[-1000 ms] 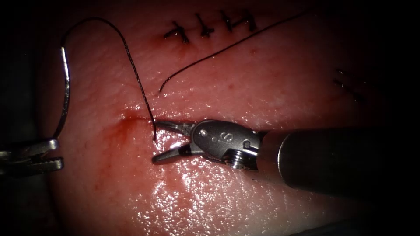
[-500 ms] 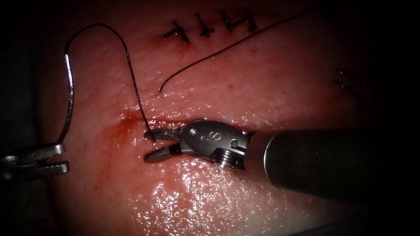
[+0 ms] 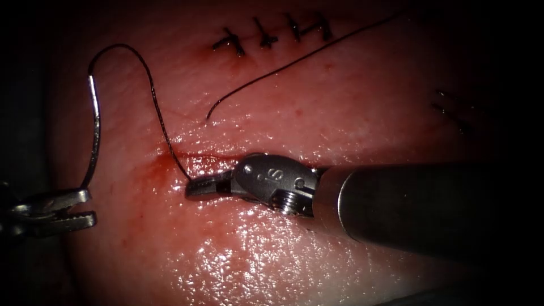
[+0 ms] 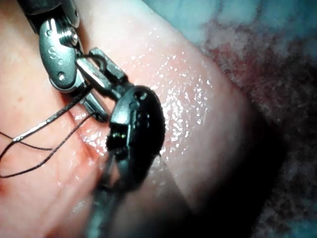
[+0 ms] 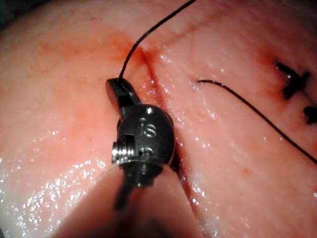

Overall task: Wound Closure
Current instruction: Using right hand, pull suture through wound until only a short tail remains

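Right tool [image 3: 195, 186] now clamped on the thread [image 3: 156, 107] beside the cut [image 3: 195, 155], jaws apart a second ago; left tool [image 3: 85, 207] gripping the needle [image 3: 93, 133] at one end, clear of the tissue [image 3: 340, 113], left of the cut; next, by judgement, steady tension without tearing

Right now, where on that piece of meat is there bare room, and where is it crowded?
Bare tissue lies below the right tool, which grips the thread at the cut. Crowded: the left edge, where the left tool holds the needle near its pointed end, clear of the tissue, and the top, with stitches and a loose thread end.
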`<state>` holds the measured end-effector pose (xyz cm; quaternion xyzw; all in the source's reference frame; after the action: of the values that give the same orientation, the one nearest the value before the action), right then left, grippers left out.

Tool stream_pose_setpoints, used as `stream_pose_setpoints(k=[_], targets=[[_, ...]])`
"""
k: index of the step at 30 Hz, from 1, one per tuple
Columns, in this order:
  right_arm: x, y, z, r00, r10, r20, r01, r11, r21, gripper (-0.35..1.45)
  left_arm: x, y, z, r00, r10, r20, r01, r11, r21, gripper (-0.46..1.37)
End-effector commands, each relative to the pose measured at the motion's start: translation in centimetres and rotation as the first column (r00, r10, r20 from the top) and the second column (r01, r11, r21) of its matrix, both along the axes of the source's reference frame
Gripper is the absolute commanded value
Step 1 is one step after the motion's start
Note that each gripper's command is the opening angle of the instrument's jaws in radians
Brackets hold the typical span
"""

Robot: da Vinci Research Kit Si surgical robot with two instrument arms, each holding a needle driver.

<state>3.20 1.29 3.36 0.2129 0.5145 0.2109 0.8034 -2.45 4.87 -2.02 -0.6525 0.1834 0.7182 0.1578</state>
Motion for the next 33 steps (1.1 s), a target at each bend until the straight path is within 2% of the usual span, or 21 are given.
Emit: stream_pose_setpoints(k=[1, 5, 14, 33], targets=[[0.0, -0.06, -0.05, 1.0, -0.024, -0.001, 0.024, 1.0, 0.002, -0.35, 0.01, 0.01, 0.03, 1.0, 0.009, -0.001, -0.009, 1.0, 0.006, -0.35], [0.02, -0.19, -0.16, 0.998, -0.057, 0.001, 0.057, 0.998, 0.009, -0.35, 0.01, 0.01, 0.08, 1.0, 0.006, 0.001, -0.006, 1.0, 0.017, -0.35], [0.1, -0.49, -0.39, 0.995, -0.103, -0.01, 0.103, 0.995, 0.019, -0.35, -0.01, -0.18, 0.21, 1.0, -0.001, -0.005, 0.001, 0.999, 0.04, -0.35], [0.23, -0.92, -0.68, 0.987, -0.157, -0.044, 0.159, 0.987, 0.026, -0.35, -0.06, -0.34, 0.09, 1.0, -0.007, -0.008, 0.007, 0.999, 0.041, -0.35]])
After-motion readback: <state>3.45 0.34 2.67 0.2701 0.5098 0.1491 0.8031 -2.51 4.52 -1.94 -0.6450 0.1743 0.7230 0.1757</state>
